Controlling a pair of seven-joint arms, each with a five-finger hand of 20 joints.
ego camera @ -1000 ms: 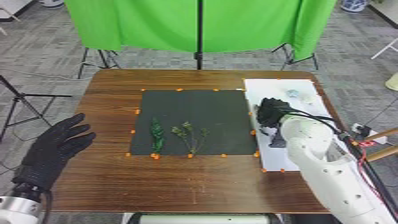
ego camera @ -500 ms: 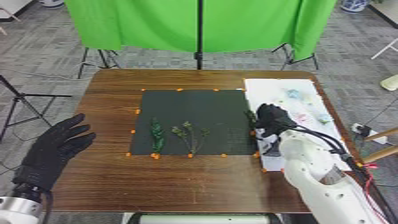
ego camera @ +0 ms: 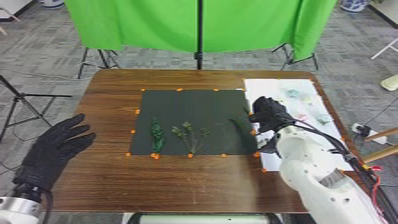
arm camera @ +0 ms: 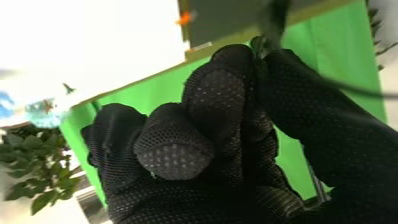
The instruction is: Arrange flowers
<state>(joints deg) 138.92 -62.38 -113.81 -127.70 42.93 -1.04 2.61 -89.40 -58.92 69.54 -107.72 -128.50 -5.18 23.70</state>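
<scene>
Right hand [ego camera: 269,109] pinches a dark stem [arm camera: 277,20] over the white sheet [ego camera: 271,87] — brown table [ego camera: 178,185] beneath, green cloth [ego camera: 142,25] beyond.

smooth wooden table [ego camera: 178,187], matt dark mat [ego camera: 191,106]

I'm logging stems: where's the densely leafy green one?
In the head view, the leafy stem lies at the lower left of the dark mat, left of the wispy sprigs.

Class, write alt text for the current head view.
A robot's right hand in a black fabric glove holds a long green leaf over the right side of a dark square mat bearing green sprigs on a brown wooden table.
</scene>
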